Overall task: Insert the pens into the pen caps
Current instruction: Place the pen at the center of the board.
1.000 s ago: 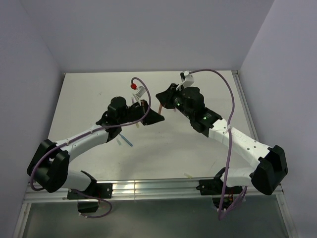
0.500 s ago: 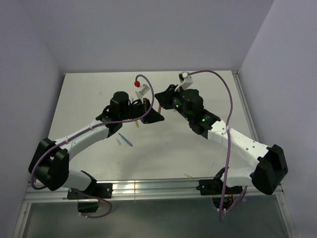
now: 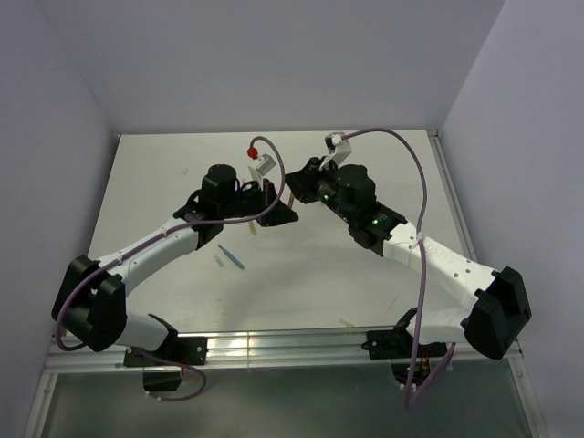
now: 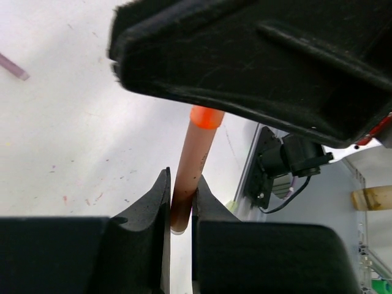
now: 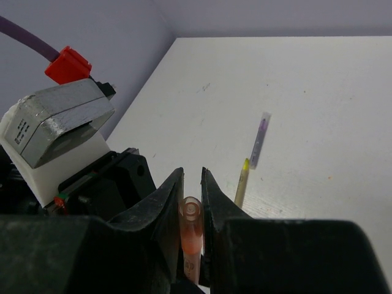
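The left claw clamps an orange pen, its far end hidden behind the right claw, itself clamped on an orange cap.

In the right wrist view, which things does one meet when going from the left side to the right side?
grey and white block → orange pen cap → yellow pen → purple pen

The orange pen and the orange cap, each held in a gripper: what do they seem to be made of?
The orange pen is probably plastic, smooth and slightly glossy, judging by the soft sheen along its barrel. The orange cap is likely translucent plastic: light passes through its wall, and the open rim looks thin and shiny.
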